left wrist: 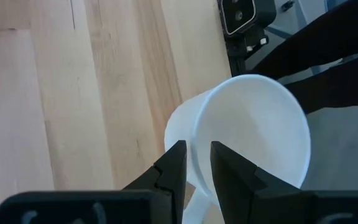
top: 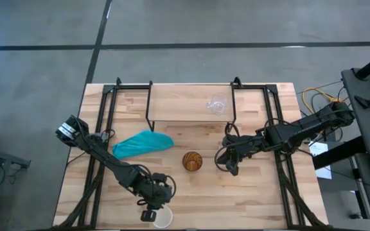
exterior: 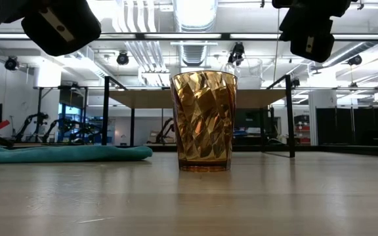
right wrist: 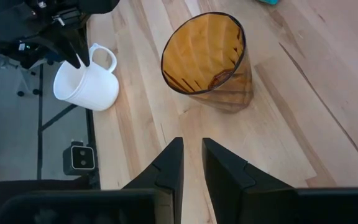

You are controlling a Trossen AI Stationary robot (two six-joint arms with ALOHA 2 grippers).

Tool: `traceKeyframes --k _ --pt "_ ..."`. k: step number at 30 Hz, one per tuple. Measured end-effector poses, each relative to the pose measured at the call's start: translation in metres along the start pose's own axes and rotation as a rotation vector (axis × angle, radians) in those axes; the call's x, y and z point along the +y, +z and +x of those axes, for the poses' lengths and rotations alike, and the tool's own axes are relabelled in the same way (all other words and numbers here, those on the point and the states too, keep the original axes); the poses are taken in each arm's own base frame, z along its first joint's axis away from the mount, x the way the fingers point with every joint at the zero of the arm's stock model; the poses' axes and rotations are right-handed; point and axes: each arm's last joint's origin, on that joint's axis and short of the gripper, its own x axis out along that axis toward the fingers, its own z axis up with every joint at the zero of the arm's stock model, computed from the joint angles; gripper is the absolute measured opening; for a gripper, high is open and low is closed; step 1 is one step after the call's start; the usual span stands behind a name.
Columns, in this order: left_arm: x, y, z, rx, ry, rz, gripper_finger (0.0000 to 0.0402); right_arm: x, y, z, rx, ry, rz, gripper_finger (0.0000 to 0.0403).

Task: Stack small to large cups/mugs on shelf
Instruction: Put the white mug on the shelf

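- We work on a pale plank tabletop in a large hall with ceiling ducts and lamps, grey floor all around.
- The shelf stands at the far middle of the tabletop, and the small clear glass cup already sits on its board, toward the right.
- A teal cloth lies in front of the shelf, to the left.
- The amber cup stands upright mid-tabletop, not yet moved.
- The white mug stands at the near edge of the tabletop; by size it looks to be the next piece, so we judge the mug pickup to be the step in hand.
- Our left gripper is at that mug, its fingers close together astride the wall beside the handle, one inside and one outside; they have yet to clench on it.
- Next we need a grip, a lift clear of the edge, a carry over the cloth, and a level set-down beside the glass.
- Our right gripper hovers just beside the amber cup, fingers nearly closed on nothing.
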Motion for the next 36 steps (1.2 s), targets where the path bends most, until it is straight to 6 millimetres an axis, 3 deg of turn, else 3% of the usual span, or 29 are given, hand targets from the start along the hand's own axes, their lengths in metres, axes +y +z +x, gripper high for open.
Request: traceKeyframes --k 28,36 --pt "0.012 -0.009 0.011 -0.003 0.009 -0.017 0.0059 0.0 0.0 0.0 -0.001 0.0 -0.002 0.0054" --pt "0.015 -0.009 0.027 0.027 0.006 -0.023 0.0043 0.0 0.0 0.0 -0.001 0.0 -0.022 0.0054"
